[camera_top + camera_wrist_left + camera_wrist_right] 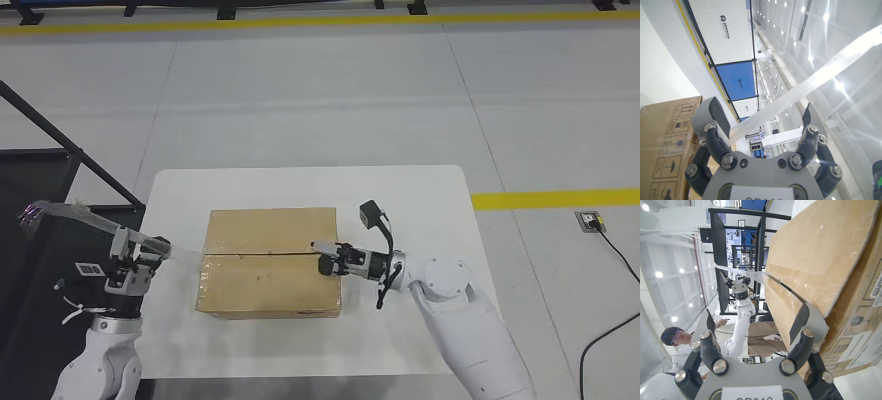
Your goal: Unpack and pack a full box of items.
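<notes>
Cardboard box [270, 260] sits mid-bench, with the flaps down and a dark seam [270, 254] running left to right across the top. White bench [420, 200] shows bare surface all round the box.

Your right end effector [322, 256] is at the right end of that seam, fingers apart and nothing clamped. In your right wrist view [756, 309] one finger [800, 321] lies against the box [819, 266] right where the flap edge ends, and the other finger hangs free off the box. You cannot tell whether the finger is under the flap.

Your left end effector [135, 255] is at the bench's left edge, just beside the box's left side, fingers spread wide. A clear tape strip [100, 222] runs from the seam's left end, past this end effector and out beyond the bench's left edge. In the left wrist view the strip [810, 79] touches one ribbed pad [719, 115] of the end effector [762, 108] — stuck on, not pinched, as the other pad is well apart from it. The box's printed side [664, 132] is just beside that pad.

From the right wrist view, the strip [740, 271] crosses the far end effector [735, 275] between its spread fingers.
</notes>
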You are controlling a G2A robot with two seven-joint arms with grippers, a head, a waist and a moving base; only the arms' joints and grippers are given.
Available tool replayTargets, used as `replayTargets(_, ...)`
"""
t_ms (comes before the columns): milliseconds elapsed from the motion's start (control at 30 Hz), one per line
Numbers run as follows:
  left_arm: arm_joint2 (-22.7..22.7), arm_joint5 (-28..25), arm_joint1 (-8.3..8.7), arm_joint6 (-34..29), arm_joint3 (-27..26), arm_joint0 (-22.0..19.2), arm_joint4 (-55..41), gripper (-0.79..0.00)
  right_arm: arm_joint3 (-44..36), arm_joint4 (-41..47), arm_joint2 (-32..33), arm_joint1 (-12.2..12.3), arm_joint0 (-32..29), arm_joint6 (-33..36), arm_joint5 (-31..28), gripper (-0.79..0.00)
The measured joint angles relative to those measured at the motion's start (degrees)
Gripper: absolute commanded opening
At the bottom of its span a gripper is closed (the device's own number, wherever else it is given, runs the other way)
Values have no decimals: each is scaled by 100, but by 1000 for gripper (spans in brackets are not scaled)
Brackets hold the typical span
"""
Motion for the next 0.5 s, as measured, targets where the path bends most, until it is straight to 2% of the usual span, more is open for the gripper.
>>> replayTargets(233,113,104,-42,58,-314,55,246,0,-254,264,94,60,-209,70,-311,0)
replayTargets(500,375,233,-106,238,-455,-30,621,0,-911,971,630,239,-845,722,-972,0)
